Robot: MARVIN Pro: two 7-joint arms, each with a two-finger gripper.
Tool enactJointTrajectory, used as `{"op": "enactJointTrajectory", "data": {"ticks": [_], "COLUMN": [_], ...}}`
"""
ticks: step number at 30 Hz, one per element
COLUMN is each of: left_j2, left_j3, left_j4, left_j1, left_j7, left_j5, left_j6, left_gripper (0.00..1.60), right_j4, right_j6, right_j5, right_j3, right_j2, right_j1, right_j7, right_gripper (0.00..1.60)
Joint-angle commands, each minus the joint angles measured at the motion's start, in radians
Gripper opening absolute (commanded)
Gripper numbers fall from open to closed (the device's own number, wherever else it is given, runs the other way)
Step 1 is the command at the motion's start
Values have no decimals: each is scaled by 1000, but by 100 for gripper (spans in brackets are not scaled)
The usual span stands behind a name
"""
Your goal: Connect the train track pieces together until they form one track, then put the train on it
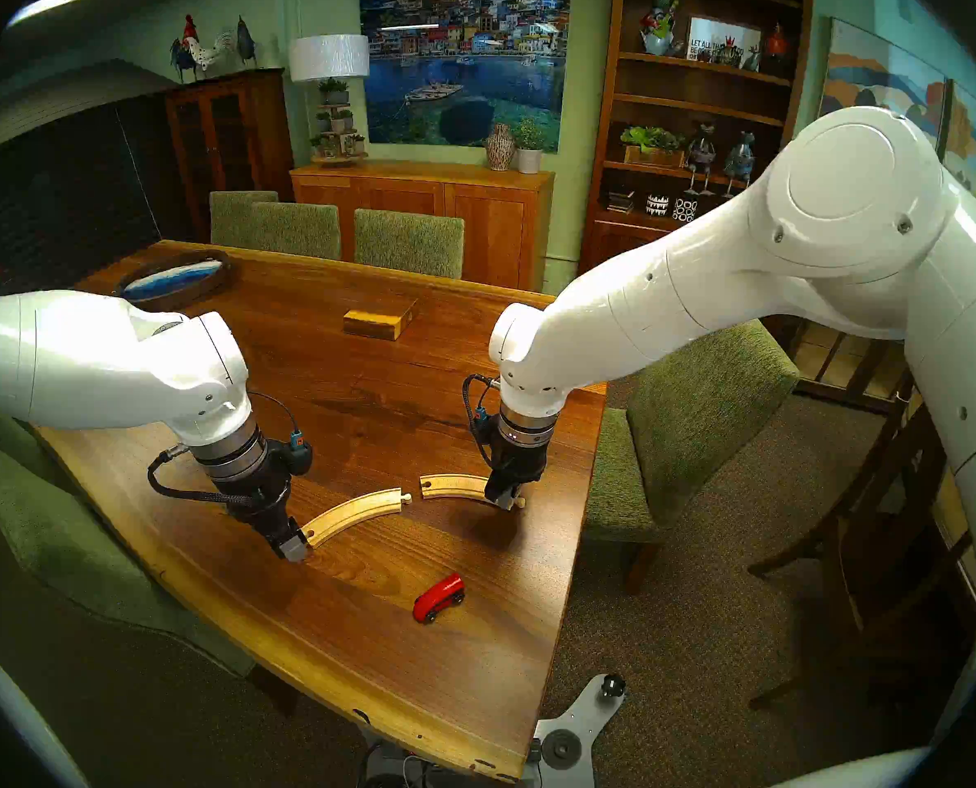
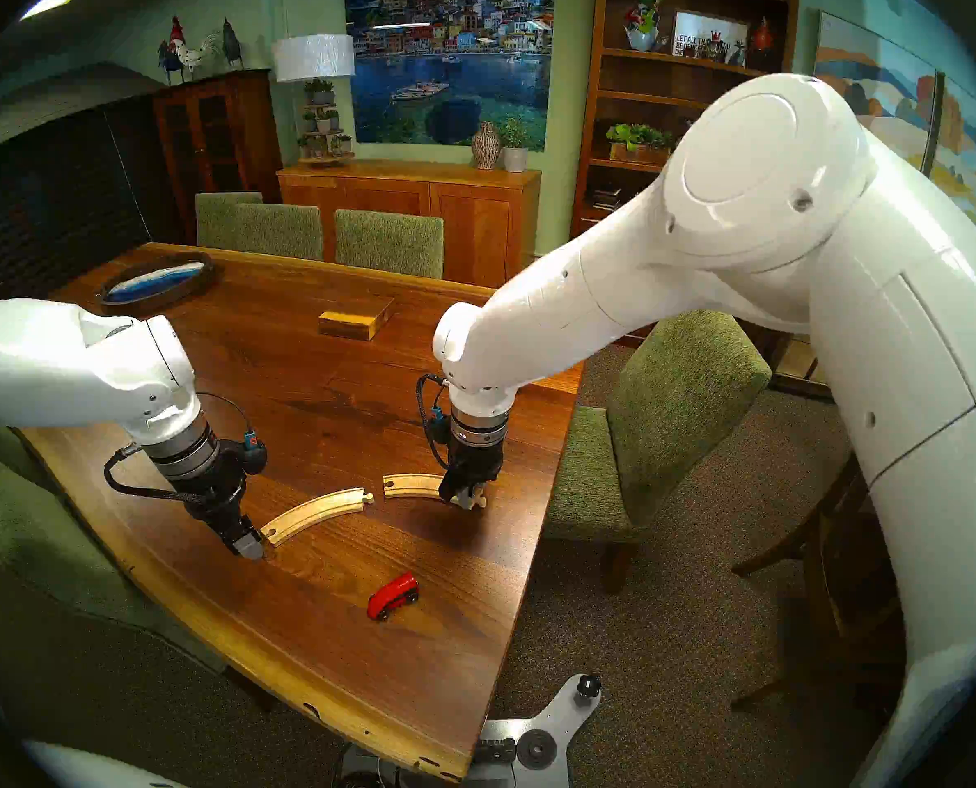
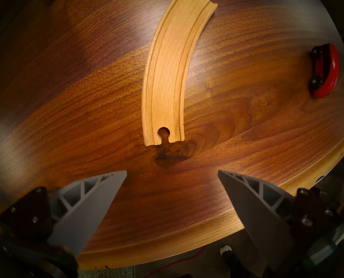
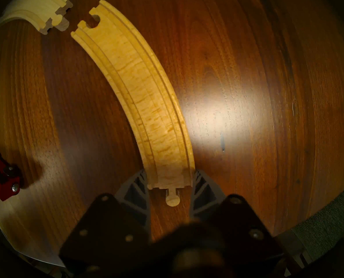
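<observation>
On the dark wooden table (image 1: 326, 383) two curved track pieces lie flat in a shallow arc, not yet joined. The left track piece (image 1: 355, 513) runs from its socket end at about seven o'clock up to its peg end at about two o'clock; the right track piece (image 1: 456, 485) starts just past that peg, with a narrow gap between peg and socket, and curves on toward four o'clock.

The left gripper (image 1: 297, 552) points down over the table just off the socket end of the left piece. In the left wrist view its two grey fingers (image 3: 91, 207) stand wide apart with bare table between them, and the piece's socket end (image 3: 164, 134) lies at twelve o'clock from them, clear of both and touching neither.

The right gripper (image 1: 507, 501) points down at the far, peg end of the right piece. In the right wrist view its fingers (image 4: 136, 188) sit against both long edges of the piece (image 4: 147, 103) near its peg, clamped across its width, with the peg poking out between them toward six o'clock.

The red train (image 1: 439, 597) stands upright on the table, wheels showing, at about five o'clock from the gap between the pieces and well apart from both grippers. A rectangular wooden block (image 1: 379, 320) sits farther back at twelve o'clock.
</observation>
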Motion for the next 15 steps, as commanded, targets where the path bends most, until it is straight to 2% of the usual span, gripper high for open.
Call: {"op": "enactJointTrajectory", "data": {"ticks": [1, 7, 15], "left_j2": [1, 0, -6], "left_j3": [-14, -21, -55], "left_j4": [-1, 0, 5], "left_j1": [-24, -20, -8], "left_j7": [-1, 7, 59], "left_j5": [1, -6, -48], "left_j6": [1, -4, -18], "left_gripper": [160, 160, 160], "right_j4": [5, 5, 6], "right_j6": [-12, -11, -9], "right_j5": [-7, -8, -10], "right_j3": [1, 3, 5], "right_j2": [-2, -1, 0], "right_j1": [-6, -6, -7], "right_j7": [-3, -3, -4], "right_gripper": [0, 0, 0]}}
